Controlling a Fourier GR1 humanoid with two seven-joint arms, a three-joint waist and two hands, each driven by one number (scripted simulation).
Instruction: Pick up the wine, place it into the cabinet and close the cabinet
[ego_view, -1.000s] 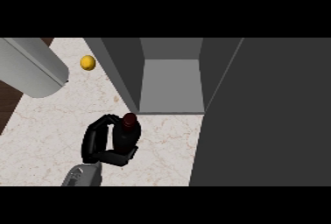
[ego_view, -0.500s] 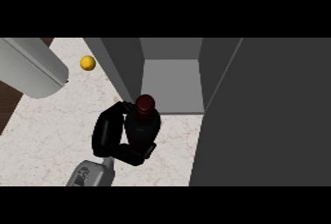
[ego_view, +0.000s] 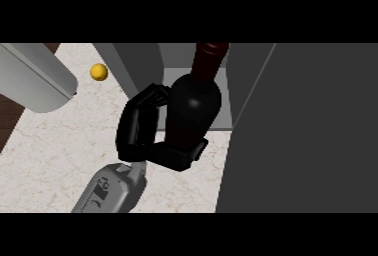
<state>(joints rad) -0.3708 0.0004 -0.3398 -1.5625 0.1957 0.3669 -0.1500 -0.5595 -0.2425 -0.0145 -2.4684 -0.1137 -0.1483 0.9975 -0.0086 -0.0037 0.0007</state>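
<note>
Nearest to us, one grey forearm comes in from the lower edge, and its black robot hand (ego_view: 151, 131) is curled round the belly of the dark glass wine bottle (ego_view: 193, 107), fingers on the left flank and thumb under the base. Which robot hand it is we cannot say for sure; it enters left of centre, so we take it for the left, and no other robot hand shows. The bottle is held clear of the pale marbled counter (ego_view: 55, 155), neck pointing away, its dark red cap just at the mouth of the open grey cabinet (ego_view: 144, 65). We judge the bottle heavy, rigid, smooth enough to slip and breakable, so the wide body is the sensible place to hold it, as now. Beside us on the right stands the broad dark cabinet door (ego_view: 303, 130), open. Farther left lie a small yellow round fruit (ego_view: 99, 72) and a large pale grey cylinder (ego_view: 33, 77).
</note>
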